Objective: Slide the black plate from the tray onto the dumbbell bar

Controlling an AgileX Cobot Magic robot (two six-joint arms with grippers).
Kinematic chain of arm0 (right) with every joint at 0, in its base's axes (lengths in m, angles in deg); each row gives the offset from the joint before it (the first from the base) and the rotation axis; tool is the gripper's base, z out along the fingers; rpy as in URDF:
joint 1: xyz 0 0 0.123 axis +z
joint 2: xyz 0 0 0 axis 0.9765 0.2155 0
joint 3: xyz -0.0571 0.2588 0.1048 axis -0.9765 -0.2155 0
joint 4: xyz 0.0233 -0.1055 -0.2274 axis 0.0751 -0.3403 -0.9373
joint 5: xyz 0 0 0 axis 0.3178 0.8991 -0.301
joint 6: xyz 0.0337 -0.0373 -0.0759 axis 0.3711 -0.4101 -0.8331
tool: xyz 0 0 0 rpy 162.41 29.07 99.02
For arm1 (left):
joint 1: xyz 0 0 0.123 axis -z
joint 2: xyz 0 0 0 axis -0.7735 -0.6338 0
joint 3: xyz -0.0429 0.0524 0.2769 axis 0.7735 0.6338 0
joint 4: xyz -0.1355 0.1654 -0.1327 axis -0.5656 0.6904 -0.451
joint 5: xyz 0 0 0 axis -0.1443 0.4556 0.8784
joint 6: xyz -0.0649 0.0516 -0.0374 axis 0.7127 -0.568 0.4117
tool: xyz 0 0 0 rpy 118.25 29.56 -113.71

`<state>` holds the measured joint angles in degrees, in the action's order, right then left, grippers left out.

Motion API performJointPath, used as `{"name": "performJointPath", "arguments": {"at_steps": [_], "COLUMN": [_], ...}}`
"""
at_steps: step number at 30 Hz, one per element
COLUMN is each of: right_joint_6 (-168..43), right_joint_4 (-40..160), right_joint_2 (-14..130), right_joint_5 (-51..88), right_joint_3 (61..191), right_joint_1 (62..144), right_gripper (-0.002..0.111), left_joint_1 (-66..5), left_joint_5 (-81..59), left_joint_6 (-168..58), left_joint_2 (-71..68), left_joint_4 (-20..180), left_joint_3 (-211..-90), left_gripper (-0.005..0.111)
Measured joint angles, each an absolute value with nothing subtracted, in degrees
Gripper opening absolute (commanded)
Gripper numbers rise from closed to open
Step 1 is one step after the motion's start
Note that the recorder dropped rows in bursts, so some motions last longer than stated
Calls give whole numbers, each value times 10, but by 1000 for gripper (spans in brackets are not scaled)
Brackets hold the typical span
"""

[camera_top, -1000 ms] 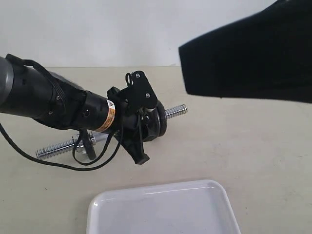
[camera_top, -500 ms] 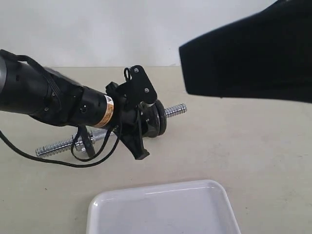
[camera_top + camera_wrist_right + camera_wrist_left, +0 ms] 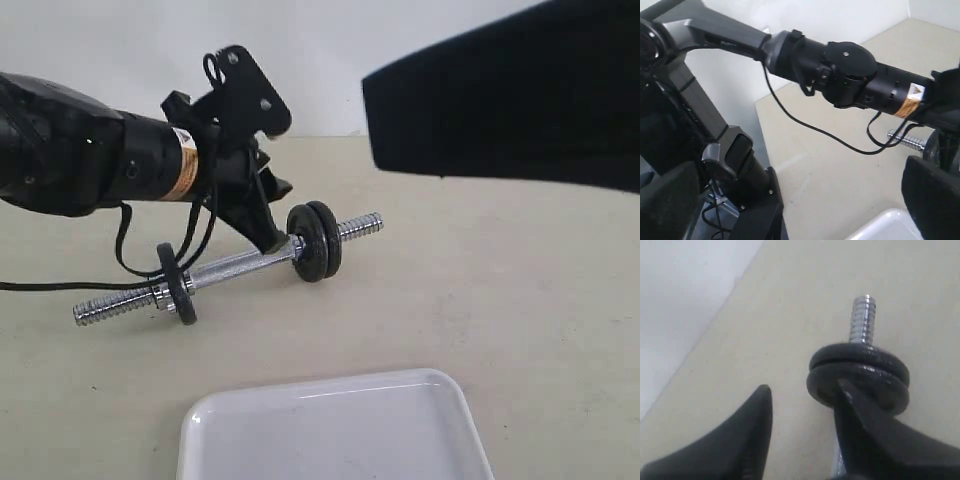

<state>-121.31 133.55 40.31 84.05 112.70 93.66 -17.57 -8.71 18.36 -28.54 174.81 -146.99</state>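
Chrome dumbbell bar (image 3: 240, 267) is observed lying flat on the beige table (image 3: 520, 320), both threaded ends exposed. The black plate (image 3: 331, 243) is found seated on the bar, just inboard of one threaded end. It is pressed face to face with a second black disc (image 3: 303, 243) on its inner side. A third black disc (image 3: 178, 284) is noted on the bar near the opposite threaded end, well apart from the pair. In the left wrist view the pair is seen stacked, with the threaded tip (image 3: 863, 320) projecting beyond it.

The left gripper (image 3: 280, 216) is positioned above the bar's smooth middle, beside the pair. Its fingers (image 3: 742, 437) are spread part-way apart. Nothing is held between them, and bare table is seen in the gap. One fingertip is seen against the bar in the exterior image, next to the inner disc; how high it is above the bar, or whether contact is made, cannot be told.

The white tray (image 3: 330, 420) is located near the bar, on the side towards the exterior camera, not touching it.

The right gripper (image 3: 800, 200) is positioned apart from the bar. Its fingers (image 3: 932, 195) are seen blurred and spread wide, and nothing is gripped. In the exterior view only a dark blurred mass of the right arm (image 3: 500, 100) is recorded, above the bar's end with the pair.
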Motion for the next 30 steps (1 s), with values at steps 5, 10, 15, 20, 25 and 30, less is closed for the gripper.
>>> {"name": "performJointPath", "arguments": {"at_steps": [5,10,15,20,25,30], "right_joint_6": [-1248,-1259,-1259,-1254,-1176,-1132], "right_joint_4": [1322,1257,1192,1138,1058,1017], "right_joint_2": [390,327,234,119,21,-69], "right_joint_5": [779,676,586,539,530,533], "right_joint_3": [1127,1127,1127,1127,1127,1128], "right_joint_1": [937,937,937,937,937,937], "right_gripper": [105,105,105,105,105,105], "left_joint_1": [-180,-180,-180,-180,-180,-180], "left_joint_5": [-90,-92,-100,-137,-155,-178], "left_joint_6": [239,312,349,365,375,390], "left_joint_2": [-220,-131,-20,91,200,315], "left_joint_4": [1748,1748,1748,1748,1748,1748], "left_joint_3": [-1470,-1470,-1470,-1470,-1441,-1360], "left_gripper": [37,37,37,37,37,36]}}
